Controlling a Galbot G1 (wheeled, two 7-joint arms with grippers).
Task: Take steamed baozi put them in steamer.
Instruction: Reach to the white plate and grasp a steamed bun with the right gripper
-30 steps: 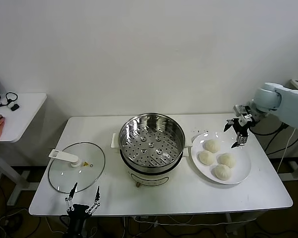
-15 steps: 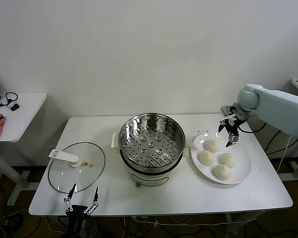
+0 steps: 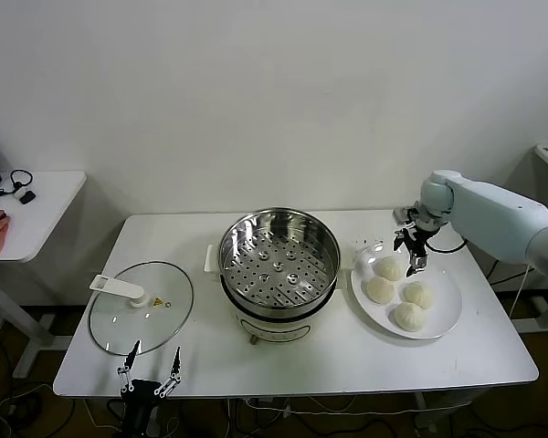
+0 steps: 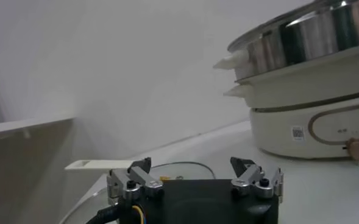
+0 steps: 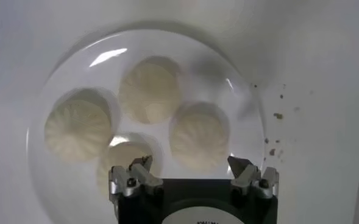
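1. Off-white, four soft pleated steamed baozi (image 3: pixel 397 290) sit together on the round white plate (image 3: pixel 443 319), right of centre in the head view; none is lifted yet.
2. The right gripper (image 3: pixel 411 251) has swung in from the frame's right edge and now hangs over the plate's upper rim, its fingers spread wide around nothing.
3. That suggests the reach is nearly over and a descent onto a bun comes next.
4. The shiny perforated stainless-steel steamer (image 3: pixel 279 260) stands at frame centre, with no buns inside.
5. The left gripper (image 3: pixel 151 370) rests at the lower left, fingers apart, beside the flat glass lid (image 3: pixel 142 306).
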